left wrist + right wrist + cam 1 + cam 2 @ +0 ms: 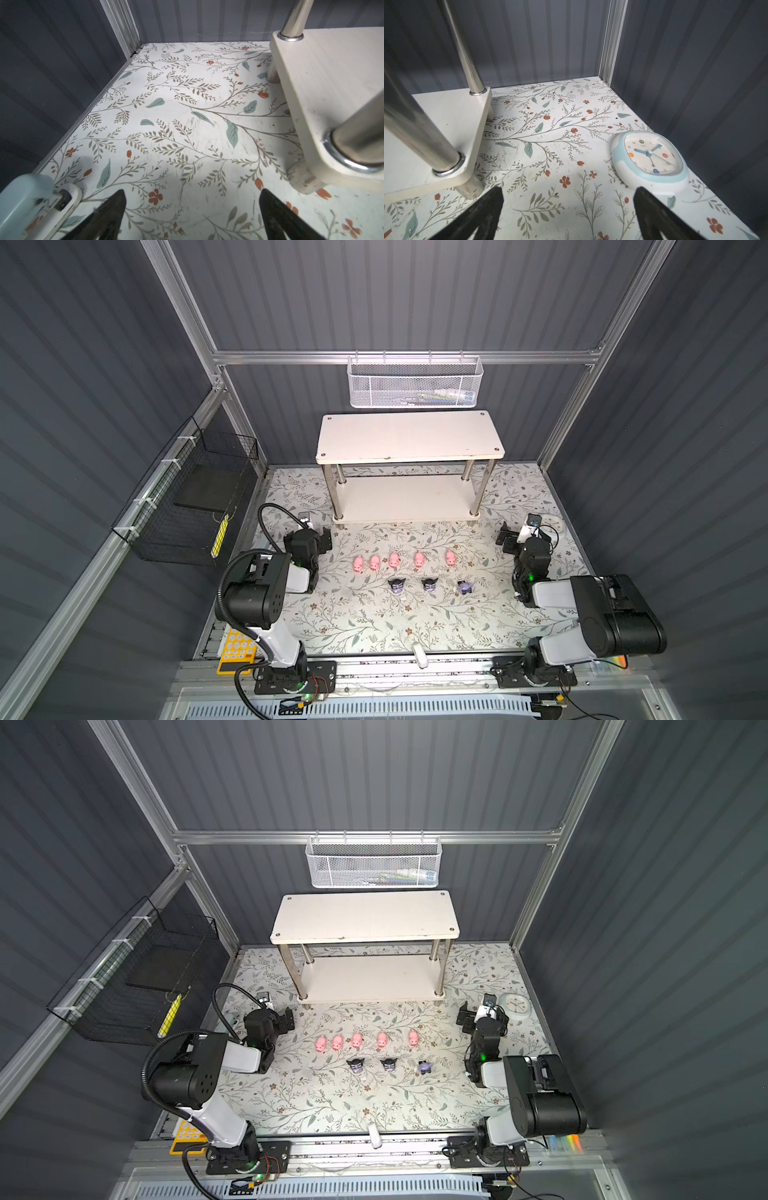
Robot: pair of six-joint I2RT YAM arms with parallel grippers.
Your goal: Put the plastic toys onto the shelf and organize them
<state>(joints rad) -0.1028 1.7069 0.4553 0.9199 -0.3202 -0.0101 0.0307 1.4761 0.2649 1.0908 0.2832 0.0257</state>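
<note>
Dark grey walls with long stripes stand all around, held by shiny silver bars. The floor is white with green leaves and little red flowers. A white net basket hangs on the back bar, and a black wire basket hangs on the left wall.

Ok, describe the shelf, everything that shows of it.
The shelf is a two-tier rack: two cream-white rectangular boards with rounded corners, wood-like with a faint grain, joined by four chrome legs seated in metal collars. The top board has a fastener at each corner and small dark chips on its front edge. Both tiers are bare. It stands upright at the back middle of the floral table on short scuffed cream feet; nothing else touches it.
</note>
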